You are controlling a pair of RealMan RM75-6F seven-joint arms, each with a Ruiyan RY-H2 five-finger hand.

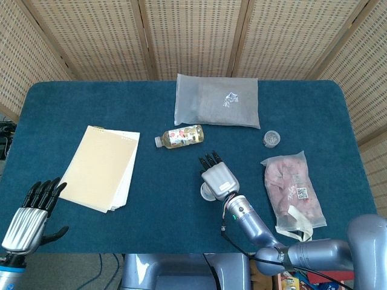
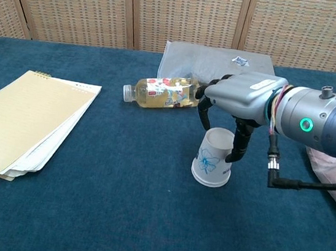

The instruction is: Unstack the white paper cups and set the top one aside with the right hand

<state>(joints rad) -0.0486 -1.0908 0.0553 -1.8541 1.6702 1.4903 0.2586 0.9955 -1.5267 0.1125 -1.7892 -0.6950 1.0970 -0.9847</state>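
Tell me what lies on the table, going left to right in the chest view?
Notepad → bottle → paper cup under the right robot hand → pink bag at the right edge.

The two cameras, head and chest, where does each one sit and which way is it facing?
Head view: high above the near edge, looking steeply down on the blue table; it shows the left hand at the lower left, the right hand mid-table and its arm.
Chest view: low at the near edge, looking almost level across toward the woven screens; only the right hand and forearm show, poised over the upside-down paper cups.
Both share the right hand, cups, bottle, notepad and grey pouch.
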